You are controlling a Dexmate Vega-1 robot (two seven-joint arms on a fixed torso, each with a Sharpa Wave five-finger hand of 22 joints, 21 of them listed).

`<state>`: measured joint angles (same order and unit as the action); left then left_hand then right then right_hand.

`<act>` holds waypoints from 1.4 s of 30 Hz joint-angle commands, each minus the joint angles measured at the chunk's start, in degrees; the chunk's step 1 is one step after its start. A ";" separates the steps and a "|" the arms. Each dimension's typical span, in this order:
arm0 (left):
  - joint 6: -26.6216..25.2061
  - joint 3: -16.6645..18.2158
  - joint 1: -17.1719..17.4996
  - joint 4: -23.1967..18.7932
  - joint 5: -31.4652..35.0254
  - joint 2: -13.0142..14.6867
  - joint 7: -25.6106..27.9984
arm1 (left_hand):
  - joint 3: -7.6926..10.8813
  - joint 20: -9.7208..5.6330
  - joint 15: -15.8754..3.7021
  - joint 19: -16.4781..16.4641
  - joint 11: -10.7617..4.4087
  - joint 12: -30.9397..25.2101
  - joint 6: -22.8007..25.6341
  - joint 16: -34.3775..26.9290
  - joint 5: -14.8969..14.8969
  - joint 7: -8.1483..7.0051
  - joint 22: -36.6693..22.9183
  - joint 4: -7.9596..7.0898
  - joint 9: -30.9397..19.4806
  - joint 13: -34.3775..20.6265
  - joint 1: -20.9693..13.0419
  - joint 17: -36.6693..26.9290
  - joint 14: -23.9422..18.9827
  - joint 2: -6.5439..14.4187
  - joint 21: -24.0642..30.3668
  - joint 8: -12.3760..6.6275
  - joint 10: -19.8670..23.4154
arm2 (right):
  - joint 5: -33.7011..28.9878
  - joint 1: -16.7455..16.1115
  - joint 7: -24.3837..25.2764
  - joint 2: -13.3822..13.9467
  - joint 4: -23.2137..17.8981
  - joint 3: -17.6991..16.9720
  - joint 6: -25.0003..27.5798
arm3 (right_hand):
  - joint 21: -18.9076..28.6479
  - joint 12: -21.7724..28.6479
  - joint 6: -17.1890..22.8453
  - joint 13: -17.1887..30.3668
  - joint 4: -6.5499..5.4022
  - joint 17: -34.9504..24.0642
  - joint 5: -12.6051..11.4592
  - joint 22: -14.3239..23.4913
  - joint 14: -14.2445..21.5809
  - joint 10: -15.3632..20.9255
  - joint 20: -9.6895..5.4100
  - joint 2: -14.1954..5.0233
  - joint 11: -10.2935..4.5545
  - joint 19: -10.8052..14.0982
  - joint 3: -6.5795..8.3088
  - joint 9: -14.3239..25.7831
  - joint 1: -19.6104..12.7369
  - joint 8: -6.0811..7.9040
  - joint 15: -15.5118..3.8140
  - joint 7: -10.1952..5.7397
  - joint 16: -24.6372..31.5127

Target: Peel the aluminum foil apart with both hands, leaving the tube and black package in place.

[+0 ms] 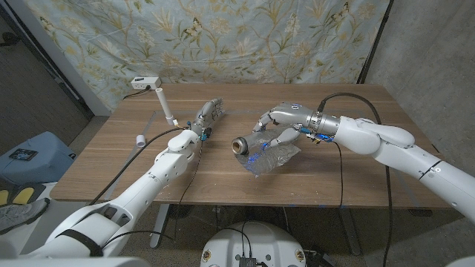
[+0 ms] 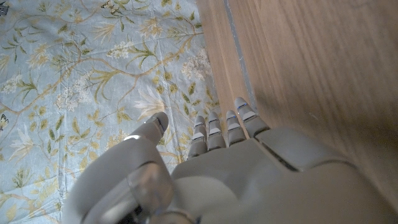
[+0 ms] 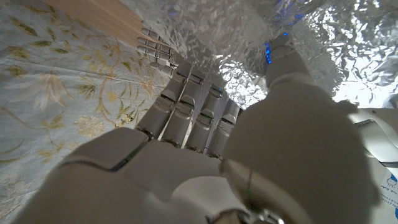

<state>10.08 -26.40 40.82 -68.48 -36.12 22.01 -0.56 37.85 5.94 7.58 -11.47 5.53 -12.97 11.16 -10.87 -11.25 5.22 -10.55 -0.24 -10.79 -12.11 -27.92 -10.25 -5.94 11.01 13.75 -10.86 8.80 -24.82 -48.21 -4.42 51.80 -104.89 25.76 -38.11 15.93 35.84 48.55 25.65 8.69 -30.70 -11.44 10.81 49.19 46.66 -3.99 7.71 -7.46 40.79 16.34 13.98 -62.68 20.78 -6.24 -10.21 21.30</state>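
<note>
My right hand (image 1: pixel 283 124) lies on the crumpled aluminum foil (image 1: pixel 272 157) at the middle of the wooden table (image 1: pixel 356 170), fingers (image 3: pixel 186 112) curled into it and gripping. A dark roll end (image 1: pixel 240 144) lies beside the foil. My left hand (image 1: pixel 210 113) rests apart, holding nothing, fingers straight and close together.

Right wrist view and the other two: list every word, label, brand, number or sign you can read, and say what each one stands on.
No text can be read in any of the pictures.
White label at the edge of the right wrist view: small blue print, too blurred to read.
Blue box on the floor, left of the table: a dark patch on its lid, too small to read.
Foil, under the right robot hand: blue marks, not legible.
</note>
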 commanded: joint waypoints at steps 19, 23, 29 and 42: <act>0.16 -0.50 -1.11 1.36 0.03 -0.74 -1.27 | 0.31 -0.06 0.08 -0.42 0.07 -0.28 0.55 -0.24 -0.38 0.26 -0.11 0.03 -0.14 -0.24 -0.45 -0.31 -0.50 -0.05 -0.15 -0.25 0.50 | 30.21 -0.41 -14.46 0.98 -3.54 -2.05 12.77 | 0.37 -0.26 0.05 0.73 -0.07 -0.80 0.22 0.17 0.61 2.11 -5.94 -9.72 -3.05 0.46 -1.06 0.27 -8.56 -0.05 -7.57 1.04 -0.96; -0.19 -0.69 -1.29 1.24 0.18 -0.68 -1.33 | 0.31 -0.01 0.09 -0.43 0.05 -0.28 0.55 -0.25 -0.38 0.30 -0.11 0.00 -0.14 -0.24 -0.44 -0.32 -0.53 -0.03 -0.16 -0.24 0.51 | 33.76 -0.29 -15.61 1.27 -3.93 -2.30 14.86 | 0.51 -0.30 -0.06 0.70 -0.14 -1.05 0.24 0.16 0.97 2.05 -5.79 -9.96 -2.85 0.73 -1.18 0.28 -8.51 -0.16 -7.58 1.38 -0.92; -0.35 -0.92 -1.45 1.27 0.29 -0.77 -1.59 | 0.32 -0.05 0.10 -0.44 0.02 -0.28 0.59 -0.24 -0.38 0.30 -0.11 0.04 -0.14 -0.25 -0.47 -0.31 -0.55 -0.05 -0.18 -0.24 0.53 | 39.43 -0.01 -17.49 1.78 -4.33 -2.61 18.15 | 0.96 -0.14 0.09 0.71 -0.09 -1.54 0.31 0.16 1.88 2.40 -5.40 -10.28 -2.58 1.72 -1.34 0.31 -8.63 -0.21 -7.59 1.71 -0.67; -0.70 -1.16 -1.53 1.34 0.30 -0.97 -1.70 | 0.33 -0.04 0.12 -0.55 0.06 -0.29 0.64 -0.23 -0.39 0.22 -0.12 0.02 -0.14 -0.26 -0.47 -0.31 -0.56 -0.04 -0.21 -0.23 0.59 | 52.11 0.35 -21.21 2.36 -4.28 -3.21 25.72 | 1.59 0.24 0.75 0.88 0.40 -2.59 0.51 0.14 3.78 2.88 -4.68 -10.60 -1.88 2.94 -1.53 0.36 -9.64 -0.24 -7.59 2.78 -0.18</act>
<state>9.58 -27.30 39.47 -67.30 -35.88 21.28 -1.98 37.85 5.94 7.57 -11.46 5.55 -12.97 11.36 -10.87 -11.25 5.43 -10.55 -0.24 -10.79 -12.11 -27.92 -10.25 -5.94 11.01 13.53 -10.86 8.82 17.77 -48.11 -22.64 53.89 -109.46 22.98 -17.43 17.16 35.66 49.01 25.67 8.93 -32.90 -11.00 10.79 52.04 46.95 -4.40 6.64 -7.21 42.86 14.84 14.30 -62.49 20.78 -7.05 -7.84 20.60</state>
